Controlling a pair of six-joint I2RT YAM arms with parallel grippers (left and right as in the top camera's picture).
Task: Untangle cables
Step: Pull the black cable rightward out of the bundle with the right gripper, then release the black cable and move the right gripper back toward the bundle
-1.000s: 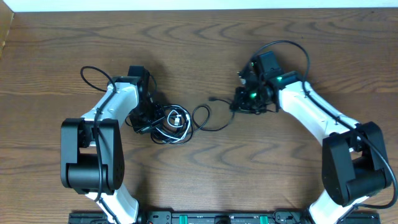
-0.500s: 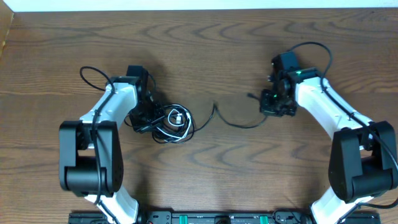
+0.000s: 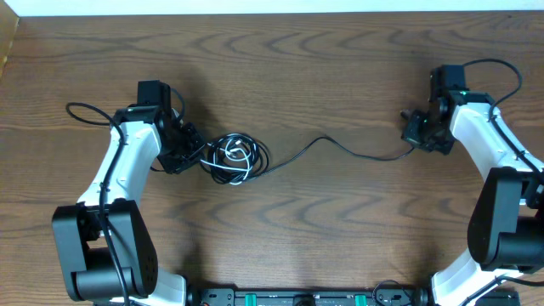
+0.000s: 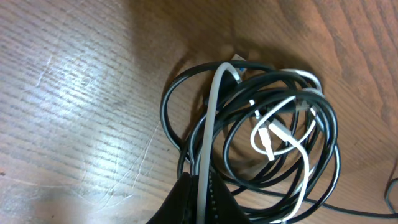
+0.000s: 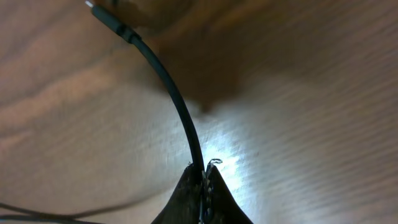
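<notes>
Coiled tangle anchored, one strand held out across the counter.
The left claw pinches the white cable beside the tangle to pin it; the right claw pinches a black cable near its plug, holding it clear.

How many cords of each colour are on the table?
White cords: 1
Black cords: at least 1; the tangle hides whether there are more
Total: at least 2
</notes>
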